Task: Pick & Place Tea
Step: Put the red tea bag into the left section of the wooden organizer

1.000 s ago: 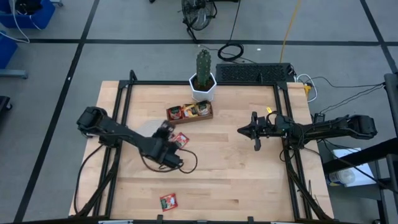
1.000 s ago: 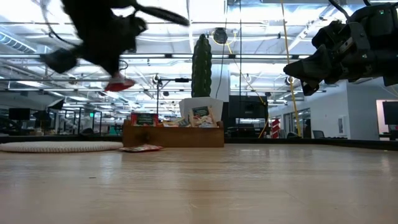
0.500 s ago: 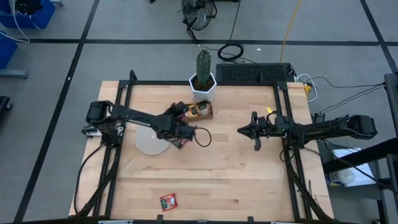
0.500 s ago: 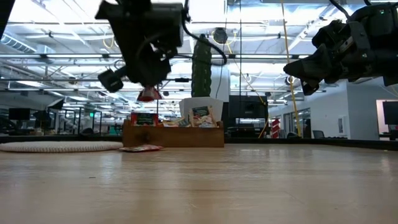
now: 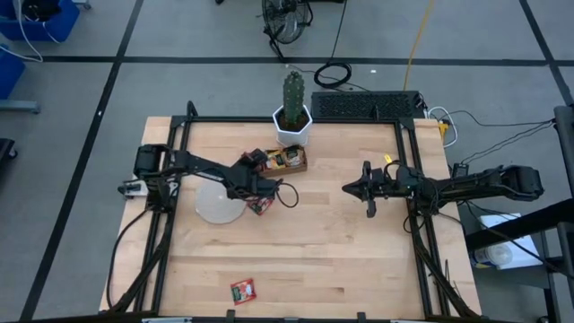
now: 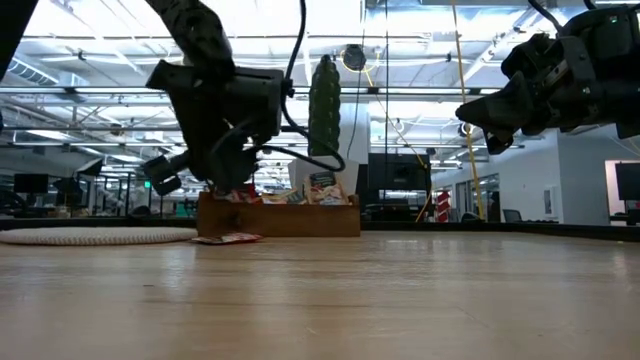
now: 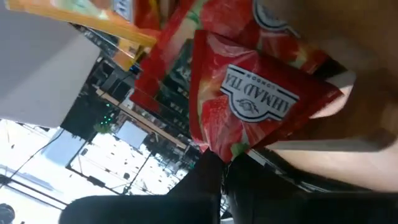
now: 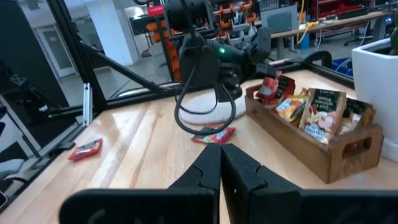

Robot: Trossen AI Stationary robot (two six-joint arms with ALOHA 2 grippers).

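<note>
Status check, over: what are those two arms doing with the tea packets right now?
Left gripper shut on red tea sachet, at the tray's left end. Right gripper shut, empty, waiting at right. Two red sachets loose on table. Nothing blocking.

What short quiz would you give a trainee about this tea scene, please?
1. True or false: the right gripper holds a sachet.
2. What does the left gripper hold at the tray's left end? A) a red sachet B) the cactus pot C) nothing
3. How many red sachets lie on the table, outside the tray?

Key:
1. False; it is shut and empty, above the table's right side.
2. A; the red sachet sits between its fingers.
3. Two: the sachet beside the disc, where the disc is pale and round, and the sachet near the front edge.
</note>
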